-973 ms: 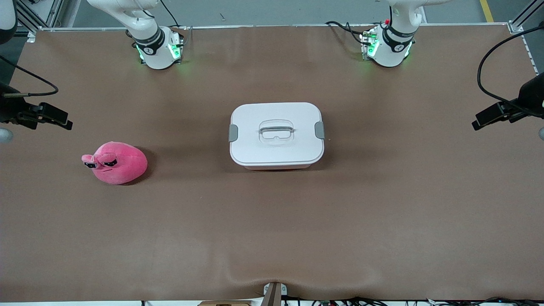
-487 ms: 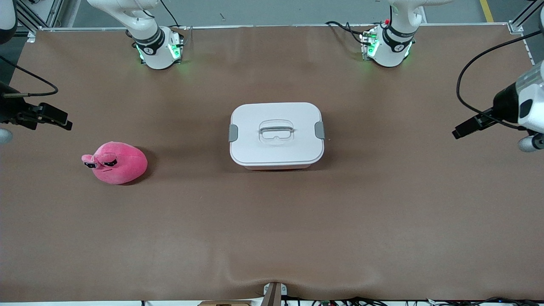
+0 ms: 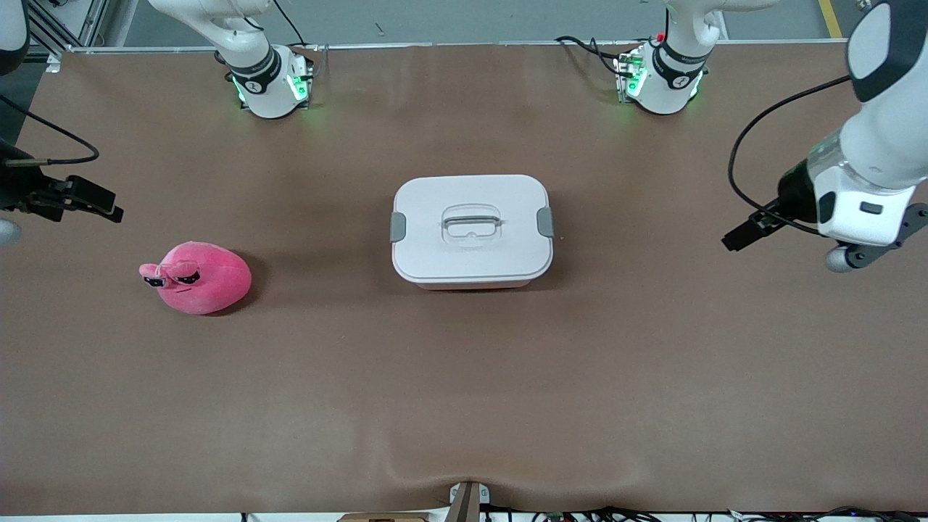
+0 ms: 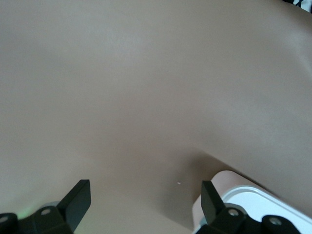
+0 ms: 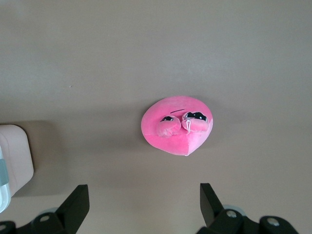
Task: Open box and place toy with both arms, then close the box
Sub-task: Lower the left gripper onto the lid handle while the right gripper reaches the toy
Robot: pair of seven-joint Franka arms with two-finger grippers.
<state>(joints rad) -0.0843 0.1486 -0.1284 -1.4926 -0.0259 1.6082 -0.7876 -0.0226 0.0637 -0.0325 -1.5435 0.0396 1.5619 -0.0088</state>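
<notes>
Plush pink toy (image 3: 196,278), rounded lidded box (image 3: 472,230).

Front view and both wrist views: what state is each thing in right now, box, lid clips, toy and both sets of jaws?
box: shut, white lid seated on it.
side clips: both down against the lid's ends.
toy: lying on the table, toward the right arm's end, untouched.
left gripper: jaws open, empty, over bare table beside the box.
right gripper: jaws open, empty, over the table near the toy.

Smooth, matt white plastic lid (image 3: 471,228) with grey plastic clips (image 3: 398,227) on translucent pink plastic tub (image 3: 471,285); soft, fuzzy hot-pink plush ball (image 3: 197,278); matt brown table covering (image 3: 464,391), faintly rippled.
</notes>
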